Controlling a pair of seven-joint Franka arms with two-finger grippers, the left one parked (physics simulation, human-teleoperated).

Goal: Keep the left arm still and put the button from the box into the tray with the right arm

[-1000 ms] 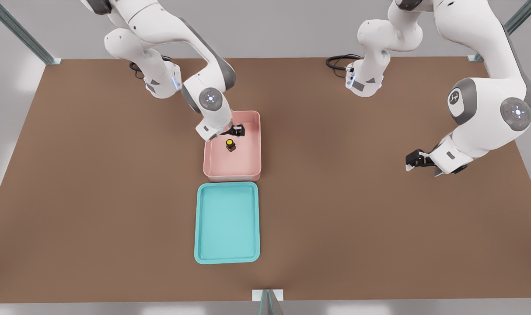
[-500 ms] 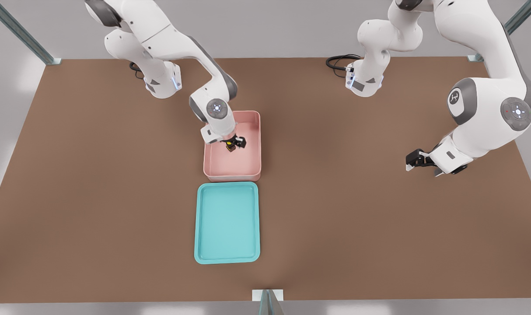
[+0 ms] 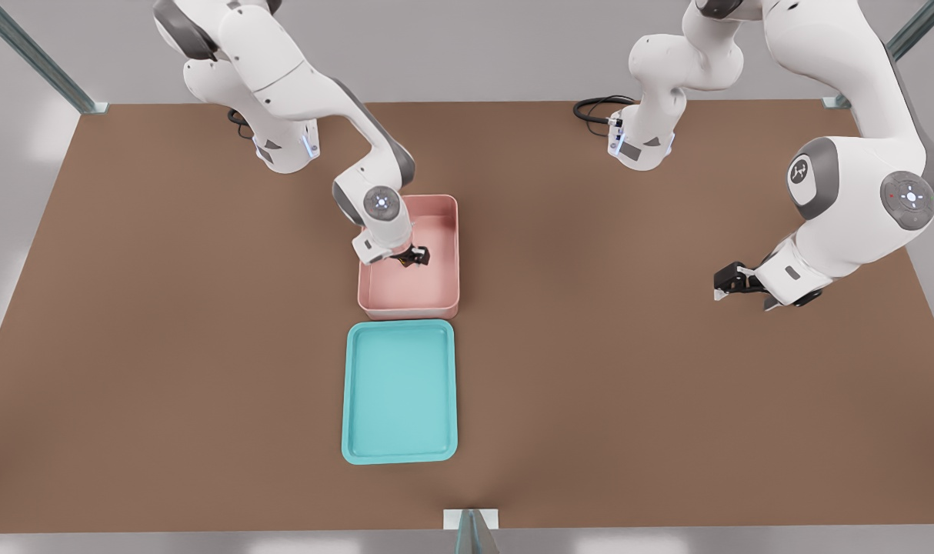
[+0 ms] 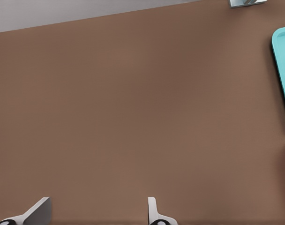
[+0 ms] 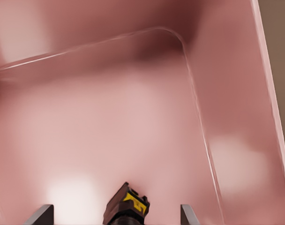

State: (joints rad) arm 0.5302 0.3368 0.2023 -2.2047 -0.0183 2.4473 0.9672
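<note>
Claw (image 3: 413, 258) now lower, fingers wide apart around button (image 5: 127, 206) in box (image 3: 444, 296).

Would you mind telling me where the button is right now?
The button is inside the pink box, near its middle in the front view, directly under the gripper, between the open fingers.

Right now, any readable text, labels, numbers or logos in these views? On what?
No readable words or numbers.
White logo mark on a grey patch of the parked arm: a symbol, no letters legible.
Button: yellow cap, black marks, not readable.
Box and tray: unmarked.
End effector down inside the box at the button: unmarked.
</note>
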